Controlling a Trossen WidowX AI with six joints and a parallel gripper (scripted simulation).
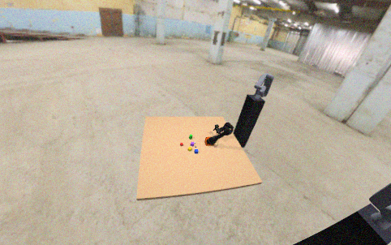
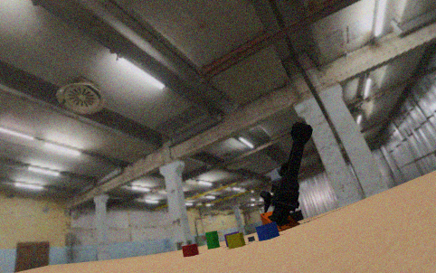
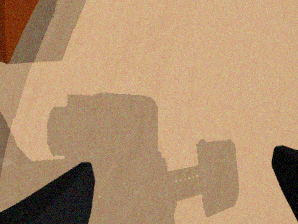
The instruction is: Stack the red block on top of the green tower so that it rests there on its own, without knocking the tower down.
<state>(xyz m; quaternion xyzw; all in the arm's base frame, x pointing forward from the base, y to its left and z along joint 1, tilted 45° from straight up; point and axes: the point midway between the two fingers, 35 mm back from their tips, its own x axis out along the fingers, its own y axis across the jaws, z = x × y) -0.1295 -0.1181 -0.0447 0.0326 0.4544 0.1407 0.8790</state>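
Note:
The red block (image 1: 182, 144) (image 2: 190, 250) is a small cube on the wooden board, left of the other blocks in the top and exterior views. The green tower (image 1: 191, 137) (image 2: 212, 240) stands upright, a little apart from the red block and slightly taller than it in the exterior view. My gripper (image 3: 186, 165) (image 1: 215, 128) is open, its two black fingers wide apart with only bare board and shadows between them. It is above the board near the arm's base, well to the right of both blocks in the top view. The wrist view shows no block.
A purple block (image 1: 192, 143) stands between the green tower and a yellow block (image 1: 190, 149) (image 2: 235, 240). A blue block (image 1: 196, 151) (image 2: 267, 231) is beside the yellow one. A small dark piece (image 2: 251, 239) lies near them. The orange arm base (image 1: 208, 141) (image 3: 12, 22) is at their right.

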